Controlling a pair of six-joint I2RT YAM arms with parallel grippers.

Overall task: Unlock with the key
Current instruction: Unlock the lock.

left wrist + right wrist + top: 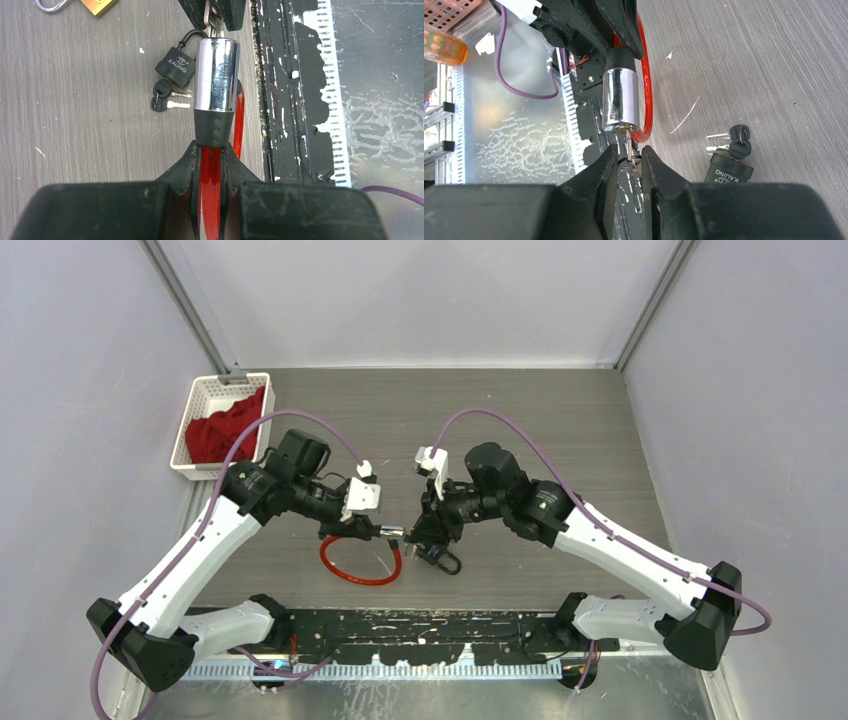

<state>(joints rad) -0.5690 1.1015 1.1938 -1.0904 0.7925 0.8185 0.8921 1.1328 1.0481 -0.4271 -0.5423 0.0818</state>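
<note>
— Where does the lock sit?

— Near the middle of the table, towards its near edge. The left gripper is clenched on the red cable just behind the chrome lock cylinder.

— And the key?

— The key is pushed into the cylinder's end, pinched by the right gripper. Seen from above, the cable's loop lies at 7 o'clock from the cylinder and a black padlock with its own keys at 4 o'clock. A white basket of red cloth stands at 10 o'clock.
</note>
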